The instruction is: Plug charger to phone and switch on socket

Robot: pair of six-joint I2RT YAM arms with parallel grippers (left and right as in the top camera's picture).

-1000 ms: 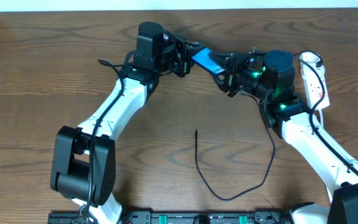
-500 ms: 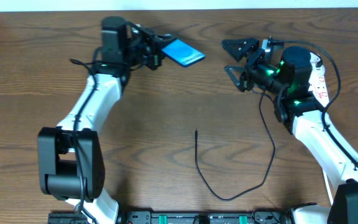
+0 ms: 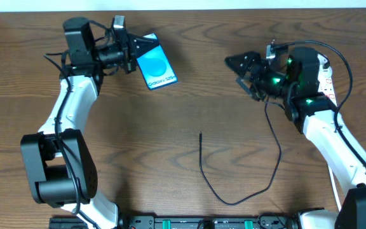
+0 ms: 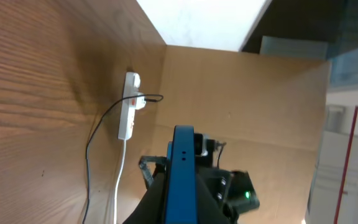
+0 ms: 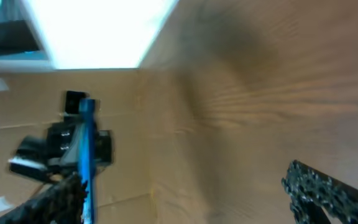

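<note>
My left gripper is shut on one short end of the phone, holding it above the table's back left. The blue screen faces up and its dark lettering shows. In the left wrist view the phone stands edge-on between the dark fingers of the left gripper. My right gripper hangs open and empty at the back right, well apart from the phone. The charger cable loops over the table's middle, its plug tip lying free. The white socket lies mostly hidden behind my right arm, but shows whole in the left wrist view.
A white cord runs from the socket along the table. The right wrist view is blurred: the far phone appears edge-on, and the right gripper has its fingers wide apart. A white wall bounds the table's far side.
Both grippers were at the phone near the back middle. My left arm has swung left carrying the phone, screen now up. The right gripper has drawn back right and opened wide.
</note>
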